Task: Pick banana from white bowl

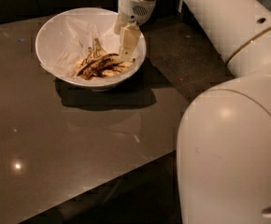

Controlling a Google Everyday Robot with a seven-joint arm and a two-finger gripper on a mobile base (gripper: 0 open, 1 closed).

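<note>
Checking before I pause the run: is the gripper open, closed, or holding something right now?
Gripper: cannot be told whether open or closed; it sits low inside the white bowl, by the right end of the banana.

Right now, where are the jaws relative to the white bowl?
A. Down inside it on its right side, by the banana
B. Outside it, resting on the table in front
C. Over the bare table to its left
A: the jaws sit inside the white bowl near its right rim, at the right end of the banana.
</note>
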